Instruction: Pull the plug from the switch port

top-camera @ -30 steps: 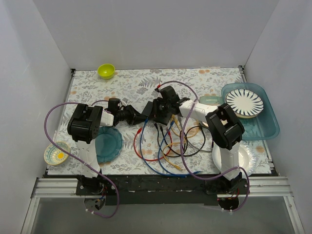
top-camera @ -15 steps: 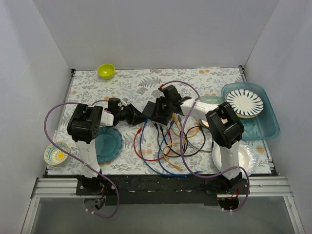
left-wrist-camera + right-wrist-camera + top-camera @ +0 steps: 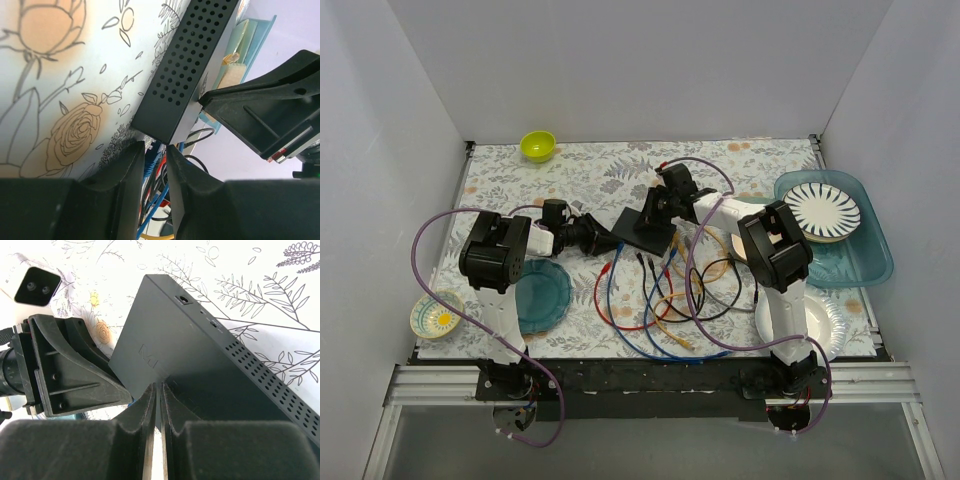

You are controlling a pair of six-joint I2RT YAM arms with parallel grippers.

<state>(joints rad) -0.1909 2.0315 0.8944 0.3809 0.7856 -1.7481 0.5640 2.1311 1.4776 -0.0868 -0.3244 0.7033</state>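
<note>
**Change since a second ago.** The right gripper (image 3: pixel 657 208) has shifted toward the far wall and a little to the right. More of the top face of the switch (image 3: pixel 642 232) now shows from above. The left gripper (image 3: pixel 607 242) has stayed in place. The switch sits in about the same spot.

**Grippers.**
- **Right:** the fingers (image 3: pixel 142 405) are closed to a hairline slit. Their tips rest on the switch's top face, near its left edge, and clamp nothing.
- **Left:** the fingers (image 3: pixel 131 165) are parted by a narrow gap, with blue and red cable showing through it from beyond. The switch's near corner sits just off the tips. No contact can be confirmed.

**Task item.** The switch lies mid-counter between the two grippers, with its perforated side toward the left gripper. The cables (image 3: pixel 665 300) loop in a tangle just nearer than the switch. Whether any cable end is seated in a port cannot be told.

**Edges and room.**
- **Far side:** bare patterned counter (image 3: pixel 580 180) runs from the switch to the rear wall, and a green bowl (image 3: pixel 538 146) sits in the far-left corner.
- **Left:** a teal plate (image 3: pixel 542 295) lies by the left arm, and a small bowl (image 3: pixel 436 316) sits at the left edge.
- **Right:** a tray (image 3: pixel 865 255) holding a striped plate (image 3: pixel 820 210) fills the edge, and a white plate (image 3: pixel 825 325) lies near the right arm's base.
- **Near side:** the cable tangle takes up the ground between the switch and the near edge.
- **Walls:** three sides of the counter are closed in.
</note>
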